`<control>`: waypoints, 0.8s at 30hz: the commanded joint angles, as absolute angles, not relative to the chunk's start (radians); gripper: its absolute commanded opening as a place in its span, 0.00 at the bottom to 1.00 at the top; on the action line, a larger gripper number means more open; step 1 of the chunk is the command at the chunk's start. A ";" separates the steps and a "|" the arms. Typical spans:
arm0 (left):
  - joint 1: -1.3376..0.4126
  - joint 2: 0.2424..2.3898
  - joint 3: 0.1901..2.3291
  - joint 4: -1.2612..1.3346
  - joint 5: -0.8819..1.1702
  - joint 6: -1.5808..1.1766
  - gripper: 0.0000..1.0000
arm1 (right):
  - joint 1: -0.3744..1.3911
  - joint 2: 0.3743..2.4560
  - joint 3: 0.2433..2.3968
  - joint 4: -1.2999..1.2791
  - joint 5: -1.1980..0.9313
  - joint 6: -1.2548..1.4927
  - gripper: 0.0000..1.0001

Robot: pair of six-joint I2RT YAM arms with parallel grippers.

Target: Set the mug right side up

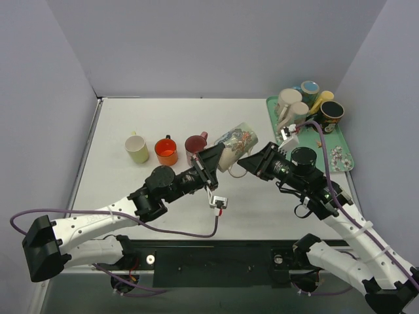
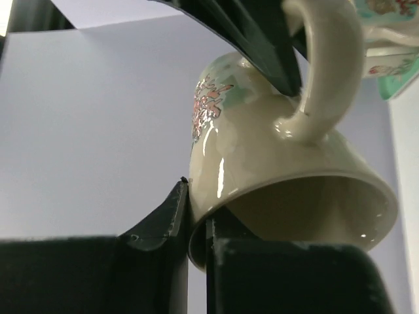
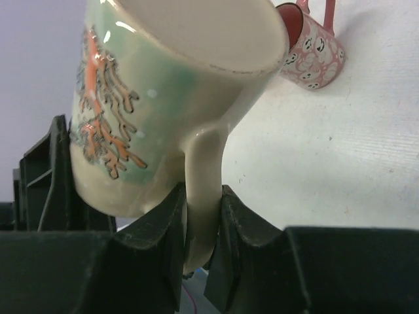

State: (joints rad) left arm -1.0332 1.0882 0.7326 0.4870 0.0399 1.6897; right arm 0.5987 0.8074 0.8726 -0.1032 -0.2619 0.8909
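Right gripper (image 3: 201,203) clamped on handle (image 3: 203,163); left gripper (image 2: 196,222) pinching rim (image 2: 314,175). Mug (image 1: 239,140) aloft, tilted, mid-table. Advice: confirm rim pinch firm before right releases, then roll opening upward.

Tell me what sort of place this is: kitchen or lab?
Most likely a lab test cell, not a kitchen: blank panel walls box in a white table, and a green tray piled with assorted mugs looks like practice props.
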 commanded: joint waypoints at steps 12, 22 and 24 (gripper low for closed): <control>-0.892 1.294 1.431 -1.012 -0.382 0.882 0.00 | 0.594 0.867 0.996 -0.248 0.055 0.667 0.68; -0.353 1.546 1.544 -1.453 -0.106 0.609 0.00 | 0.552 0.861 0.957 -0.267 0.095 0.617 0.69; -0.287 1.554 1.514 -1.434 -0.071 0.609 0.00 | 0.535 0.871 0.962 -0.284 0.078 0.612 0.69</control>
